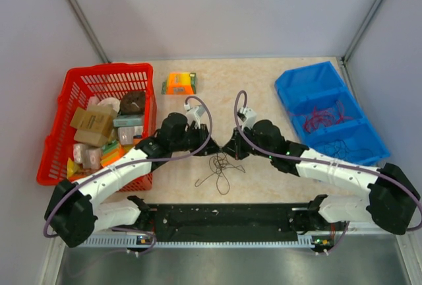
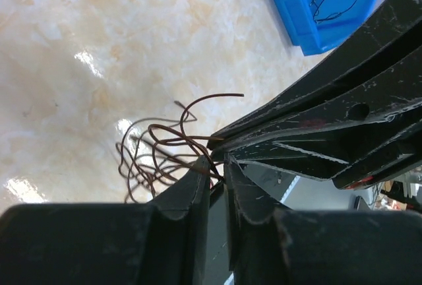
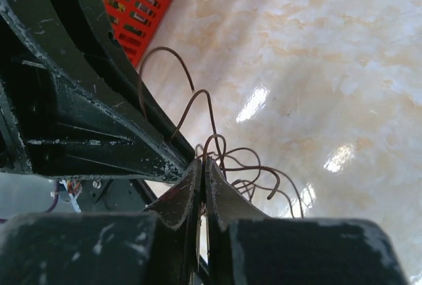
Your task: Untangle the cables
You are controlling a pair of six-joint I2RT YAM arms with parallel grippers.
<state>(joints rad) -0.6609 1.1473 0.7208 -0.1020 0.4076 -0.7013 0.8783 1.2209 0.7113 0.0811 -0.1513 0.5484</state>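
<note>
My right claw (image 3: 201, 165) is pinched shut on a strand of the cables (image 2: 161, 153), probably to draw it out of the tangle. My left claw (image 2: 216, 163), tip to tip with it on the left, stands barely parted. I cannot tell whether it grips anything.

Bright, even light from overhead; white glare patches on the glossy table (image 2: 66, 21), faint shadows, wrist-view foregrounds slightly soft.

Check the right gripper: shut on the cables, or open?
Shut on the cables. In the right wrist view the right gripper has its fingertips pressed together, and a thin brown strand looks pinched between them.
</note>
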